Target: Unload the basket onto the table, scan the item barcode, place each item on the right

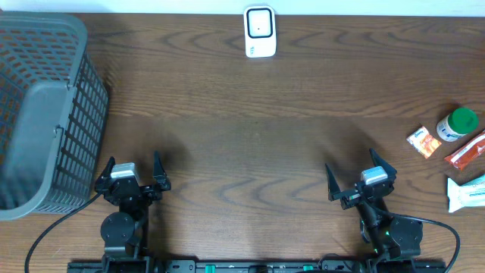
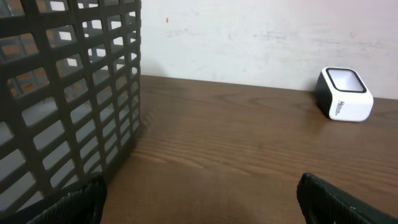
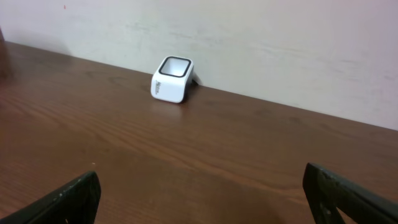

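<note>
Jaws on my left gripper (image 1: 133,161) and right gripper (image 1: 351,162) are spread wide, holding and touching nothing. Small white box-shaped barcode scanner (image 1: 259,32) sits at the far edge of the brown wooden table (image 1: 242,129). White green-capped bottle (image 1: 458,123), orange sachet (image 1: 424,142) and red sachet (image 1: 464,152) lie far right. Grey plastic mesh basket (image 1: 45,114) stands on the left.
</note>
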